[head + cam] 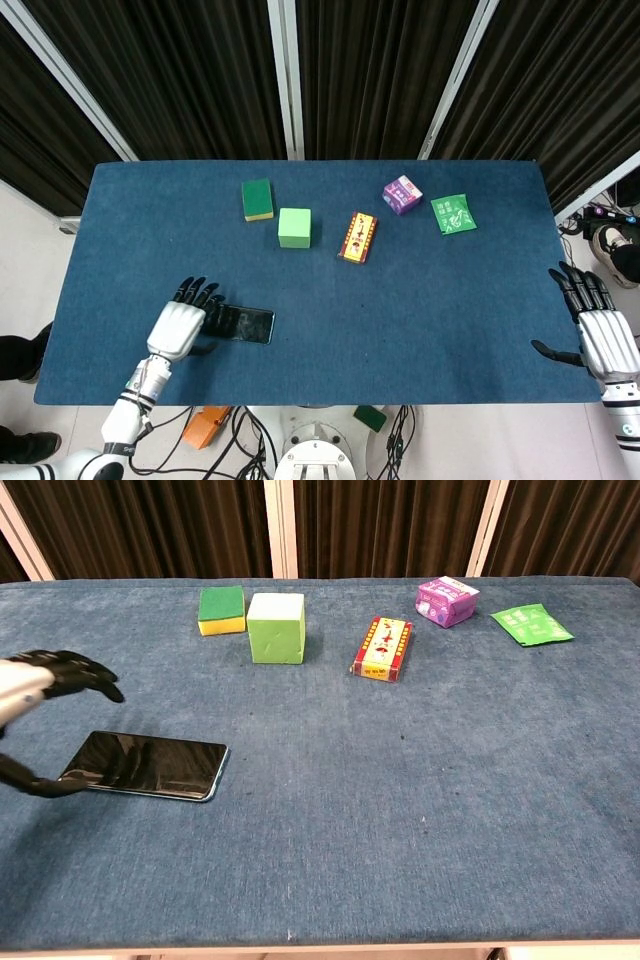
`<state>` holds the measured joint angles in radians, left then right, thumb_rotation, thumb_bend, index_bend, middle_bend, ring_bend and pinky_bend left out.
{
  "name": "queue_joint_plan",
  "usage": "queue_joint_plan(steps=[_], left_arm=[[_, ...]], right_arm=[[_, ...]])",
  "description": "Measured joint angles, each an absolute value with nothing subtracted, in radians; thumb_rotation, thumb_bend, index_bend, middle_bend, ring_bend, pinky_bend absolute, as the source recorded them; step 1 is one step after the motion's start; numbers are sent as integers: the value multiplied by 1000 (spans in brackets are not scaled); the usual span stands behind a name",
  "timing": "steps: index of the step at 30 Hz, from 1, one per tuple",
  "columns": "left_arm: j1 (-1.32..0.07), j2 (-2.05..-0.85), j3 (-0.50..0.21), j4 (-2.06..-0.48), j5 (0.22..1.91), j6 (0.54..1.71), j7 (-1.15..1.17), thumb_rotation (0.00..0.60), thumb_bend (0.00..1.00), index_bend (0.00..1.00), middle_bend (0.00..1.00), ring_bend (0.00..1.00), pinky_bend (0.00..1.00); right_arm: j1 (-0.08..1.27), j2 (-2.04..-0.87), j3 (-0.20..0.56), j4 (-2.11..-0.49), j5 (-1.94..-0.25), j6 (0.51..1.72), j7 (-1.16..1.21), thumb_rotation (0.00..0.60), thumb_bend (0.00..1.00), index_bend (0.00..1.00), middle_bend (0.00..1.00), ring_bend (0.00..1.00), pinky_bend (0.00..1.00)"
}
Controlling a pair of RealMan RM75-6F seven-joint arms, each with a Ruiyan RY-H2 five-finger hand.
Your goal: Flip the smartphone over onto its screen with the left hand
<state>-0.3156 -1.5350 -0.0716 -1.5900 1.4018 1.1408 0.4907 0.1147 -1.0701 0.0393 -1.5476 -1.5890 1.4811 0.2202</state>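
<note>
The smartphone (243, 324) (148, 764) lies flat on the blue table, screen up, dark and glossy, near the front left. My left hand (180, 321) (40, 695) hovers over the phone's left end with fingers spread and the thumb low beside its near left corner; it holds nothing. My right hand (598, 332) stays off the table's right edge, fingers apart and empty; the chest view does not show it.
Toward the back stand a green and yellow sponge (257, 199), a green cube (294, 227), a red and yellow box (357, 237), a purple carton (402, 194) and a green packet (453, 214). The blue table cloth (420, 320) covers the whole top.
</note>
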Motion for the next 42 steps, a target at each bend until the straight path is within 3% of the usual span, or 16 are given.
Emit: queue_joint_plan(steps=[33, 38, 42], left_arm=[[-399, -1637, -49, -1546, 1243, 1097, 581, 600, 207, 282, 78, 0, 40], [-405, -1653, -48, -1522, 1241, 1098, 564, 600, 264, 333, 78, 0, 40], [-409, -1662, -49, -1507, 1242, 1098, 538, 600, 380, 413, 86, 0, 40]], right_arm=[[116, -1072, 36, -1543, -1574, 1467, 221, 600, 149, 0, 0, 0, 0], [116, -1071, 37, -1544, -1573, 1468, 220, 600, 149, 0, 0, 0, 0], [115, -1071, 36, -1544, -1572, 1467, 221, 600, 148, 0, 0, 0, 0]])
